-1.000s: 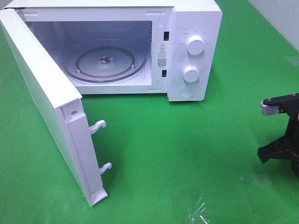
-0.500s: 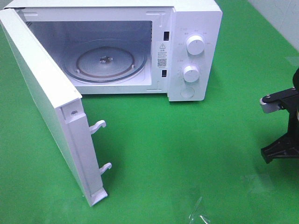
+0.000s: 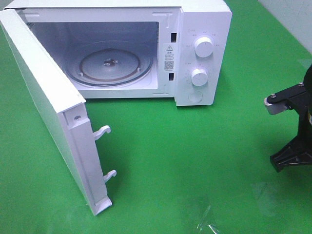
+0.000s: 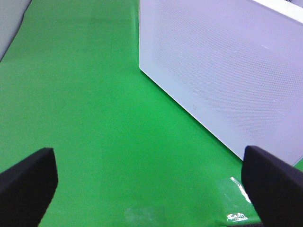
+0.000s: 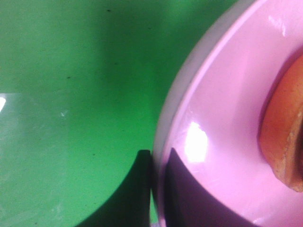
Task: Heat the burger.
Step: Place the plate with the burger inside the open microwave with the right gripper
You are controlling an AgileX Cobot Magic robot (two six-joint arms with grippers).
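item: burger (image 5: 284, 137). only an edge of its golden-brown bun is showing, in the right wrist view. it is sitting on a pink plate (image 5: 222, 109), outside what the high camera is taking in, off to the side where the right arm (image 3: 295, 146) is reaching.

item: right jaws. they are clamping the rim of the plate, one finger on the inside of the rim and the other on the outside. they are not touching the burger.

item: left jaws. they are standing wide apart, holding nothing, over the green tabletop (image 3: 195, 156) near the outer face of the door (image 3: 44, 97).

item: microwave (image 3: 204, 29). its door is standing wide open, and the glass turntable (image 3: 109, 66) inside is carrying nothing.

handling note, as a judgement: you are probably dealing with a light, soft, stacked thing whose layers are only resting on one another, so squeezing it is likely to crush it and tilting it is likely to topple it. you are better off taking hold of the plate, as the right jaws are doing. the plate is looking stiff but glossy, and a one-edge pinch is leaving its far side unsupported, so it may be slipping or drooping. you are wanting a level, slow carry into the cavity.
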